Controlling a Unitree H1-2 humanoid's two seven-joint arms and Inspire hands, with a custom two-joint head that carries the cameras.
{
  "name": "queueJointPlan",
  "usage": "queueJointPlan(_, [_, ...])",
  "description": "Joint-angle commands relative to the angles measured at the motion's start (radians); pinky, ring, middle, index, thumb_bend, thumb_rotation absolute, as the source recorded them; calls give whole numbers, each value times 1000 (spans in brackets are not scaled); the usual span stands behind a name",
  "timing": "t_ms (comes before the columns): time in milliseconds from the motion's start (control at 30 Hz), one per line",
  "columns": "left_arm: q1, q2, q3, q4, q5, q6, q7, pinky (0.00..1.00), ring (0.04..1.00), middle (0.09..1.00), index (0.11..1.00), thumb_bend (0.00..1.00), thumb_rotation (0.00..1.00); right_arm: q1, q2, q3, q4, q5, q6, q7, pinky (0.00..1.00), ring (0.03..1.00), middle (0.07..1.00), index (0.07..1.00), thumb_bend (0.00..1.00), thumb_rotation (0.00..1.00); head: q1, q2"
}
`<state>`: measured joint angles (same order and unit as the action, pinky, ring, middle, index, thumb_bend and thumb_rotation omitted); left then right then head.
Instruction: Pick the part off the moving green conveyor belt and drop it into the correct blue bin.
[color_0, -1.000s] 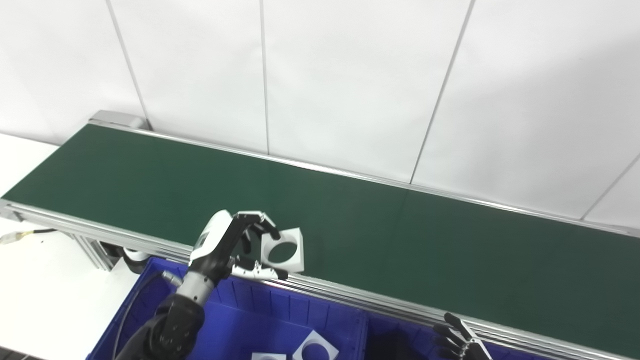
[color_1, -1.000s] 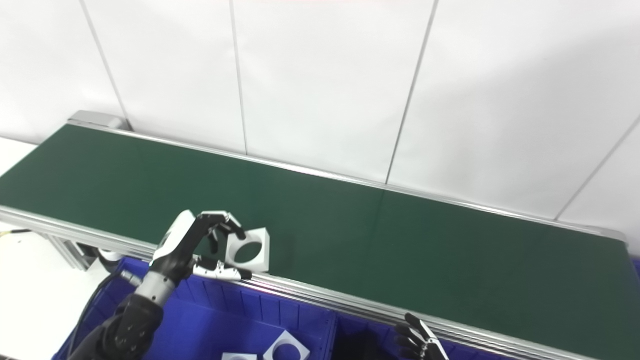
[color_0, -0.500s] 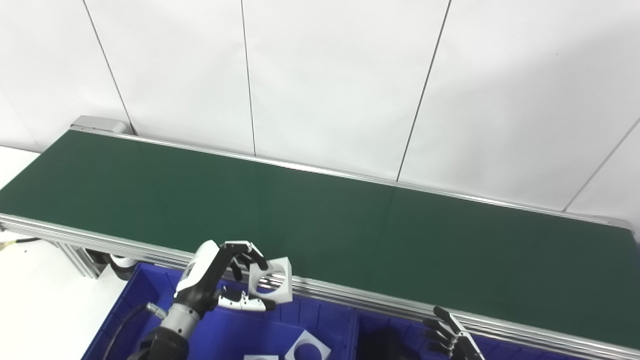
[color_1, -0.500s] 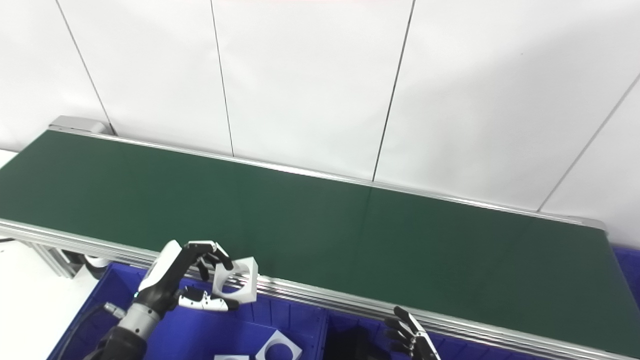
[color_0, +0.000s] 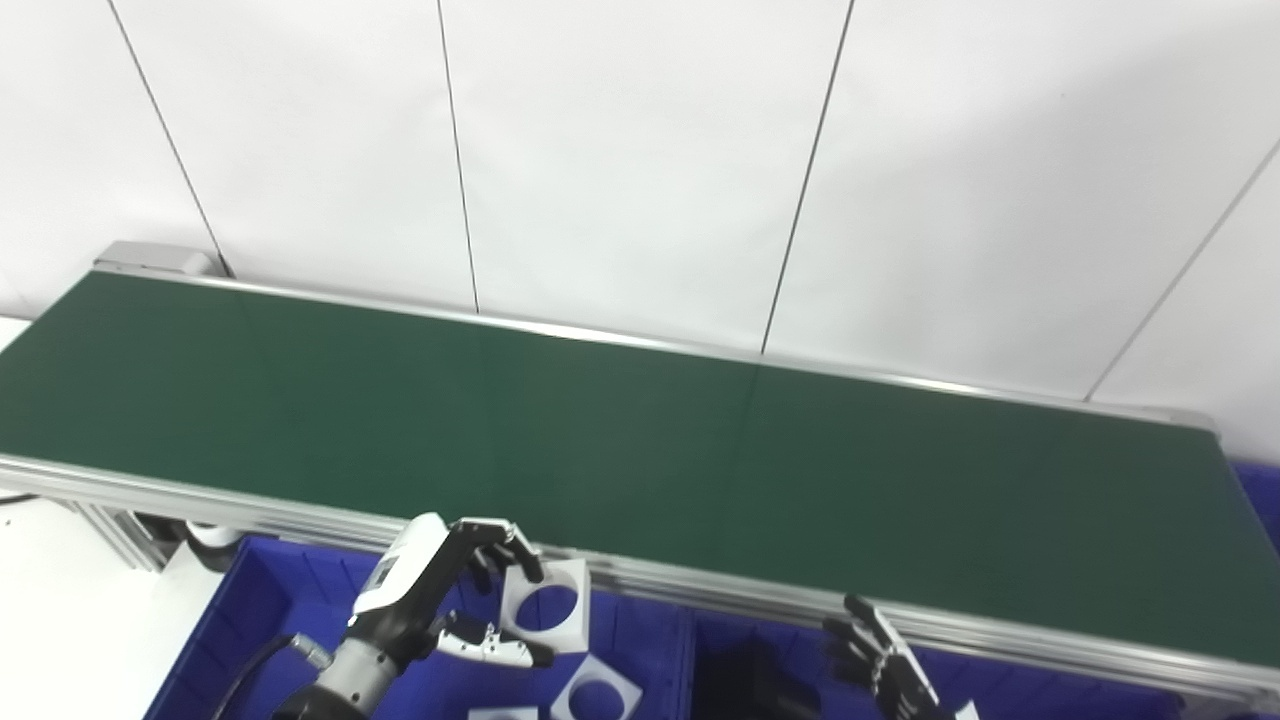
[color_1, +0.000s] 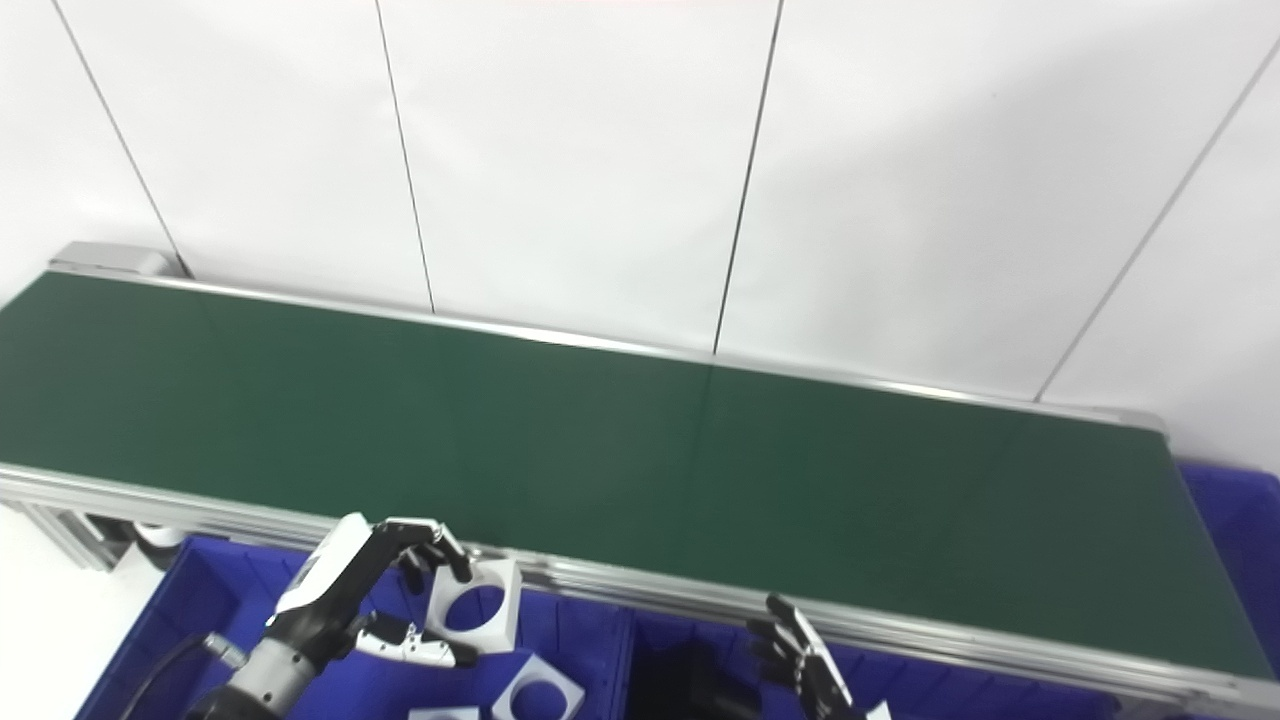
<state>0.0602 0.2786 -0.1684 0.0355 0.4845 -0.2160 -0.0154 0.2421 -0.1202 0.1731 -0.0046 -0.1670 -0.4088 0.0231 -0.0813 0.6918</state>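
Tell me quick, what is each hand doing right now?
Left hand: shut on the white square plastic part with a round hole.
Right hand: open, fingers spread, holding nothing.

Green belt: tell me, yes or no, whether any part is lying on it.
No: the green belt is bare, and the white part is held by the left hand over the blue bin.

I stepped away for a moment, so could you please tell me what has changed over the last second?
The left hand, shut on the white square part, has carried it off the green belt, over the rail and above the blue bin where similar parts lie. The camera has also swung right. The right hand stays open and low by the rail; the grip is unchanged.
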Motion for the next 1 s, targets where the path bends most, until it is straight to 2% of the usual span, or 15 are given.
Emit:
queueJointPlan(0, [-28,21,-7,-39,12,6,-19,356,424,494,511,473,0,-9,5,-7,-37,1,-37,-2,737,791,837,914,771,318,1,9])
queueJointPlan(200, [-38,39,-35,-84,34,101,-118,328,395,479,531,468,0,-5,6,-13,-58,-4,-20,-1,728,788,837,914,772,333,0,35])
queueJointPlan(433, [-61,62,-78,-86,61,103,-182,368,404,463,531,471,0,-5,9,-19,-78,-6,-3,1,721,782,832,909,782,342,-7,69])
queueJointPlan(567, [-73,71,-100,-94,80,121,-212,385,415,484,519,473,0,-7,11,-20,-81,-10,-7,0,718,779,830,909,783,346,-13,76])
queueJointPlan(700, [-88,79,-131,-95,134,141,-235,386,426,499,511,475,0,-6,16,-22,-86,-6,4,0,720,775,827,905,792,338,-13,78])
queueJointPlan(867, [-107,87,-177,-108,222,202,-289,383,438,505,510,475,0,-3,20,-24,-93,0,9,4,724,775,826,903,796,341,-11,84])
queueJointPlan(967, [-118,89,-202,-111,283,227,-307,466,447,518,492,493,0,-2,20,-22,-99,1,11,7,731,783,833,906,785,330,-9,86])
